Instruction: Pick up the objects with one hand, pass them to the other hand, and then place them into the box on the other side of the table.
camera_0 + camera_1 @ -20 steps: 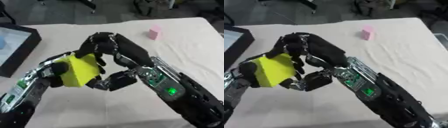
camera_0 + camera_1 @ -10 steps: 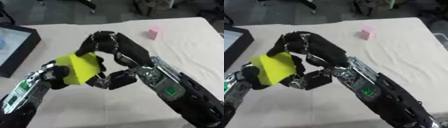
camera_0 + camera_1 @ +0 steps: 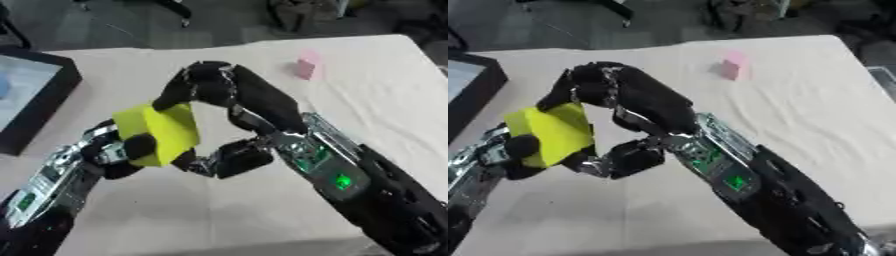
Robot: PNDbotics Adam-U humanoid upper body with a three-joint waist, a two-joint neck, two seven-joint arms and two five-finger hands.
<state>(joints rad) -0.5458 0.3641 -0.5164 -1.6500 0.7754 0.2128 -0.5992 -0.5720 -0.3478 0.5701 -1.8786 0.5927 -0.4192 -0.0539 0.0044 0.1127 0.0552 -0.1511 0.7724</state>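
Mid-handover above the surface [image 3: 262, 70]: yellow block [image 3: 162, 132] held off the cloth, left hand [image 3: 122, 150] curled round its lower side, right hand [image 3: 219, 95] arched over the top edge with fingertips on it and thumb below. Judged next: right hand to let go, then carrying to the dark box [image 3: 39, 107] at the left edge. Pink block [image 3: 305, 65] lying well apart near the far right, not yet handled.

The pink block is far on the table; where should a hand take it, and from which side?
Take the pink block by its two side faces, coming from above. It stands upright and alone on the white table, so nothing blocks a top approach. The right hand is probably nearer, but it is busy at the yellow block.
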